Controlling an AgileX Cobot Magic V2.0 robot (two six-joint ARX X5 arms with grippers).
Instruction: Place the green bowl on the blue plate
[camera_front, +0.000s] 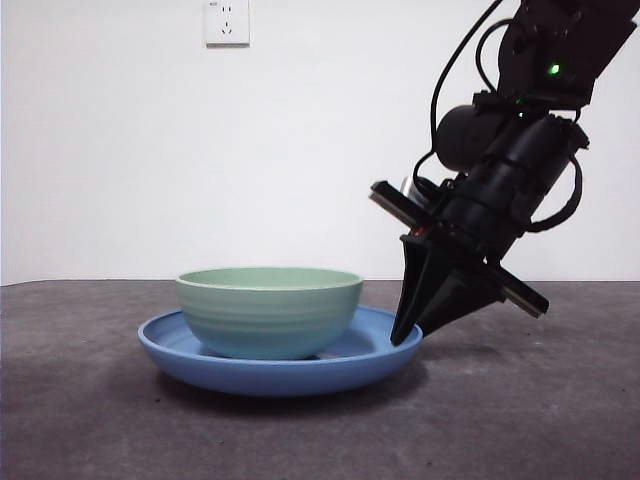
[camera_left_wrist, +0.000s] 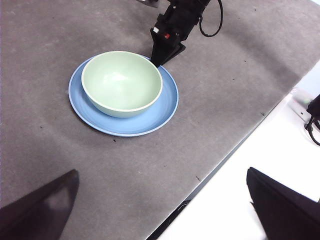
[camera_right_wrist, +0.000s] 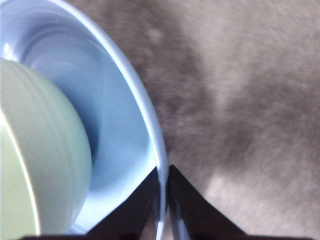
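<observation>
Green bowl (camera_front: 269, 311) sits upright inside the blue plate (camera_front: 374, 362), slightly off the plate's middle, its base resting on the plate's flat floor. One bowl, one plate. The bowl is round and pale mint, with faint level ridges around its outer wall and a lighter, thin rim; its inside looks smooth and softly shiny. The plate is wide, shallow and glossy, a medium blue, with a raised sloping rim that reaches out well past the bowl on some sides.

Both stand on a dark grey table (camera_front: 540, 420) with a dull, felt-like surface. Behind it is a plain white wall with one white socket (camera_front: 227, 21).

Two grippers show. The right gripper (camera_right_wrist: 164, 196), black and wedge-shaped, is clenched on the plate's rim: its two jaws pinch the thin blue edge between them, on the side away from the bowl, which it does not touch. The left gripper (camera_left_wrist: 165, 210) hangs high and well apart from the dishes, its two dark jaws spread wide and holding nothing.
</observation>
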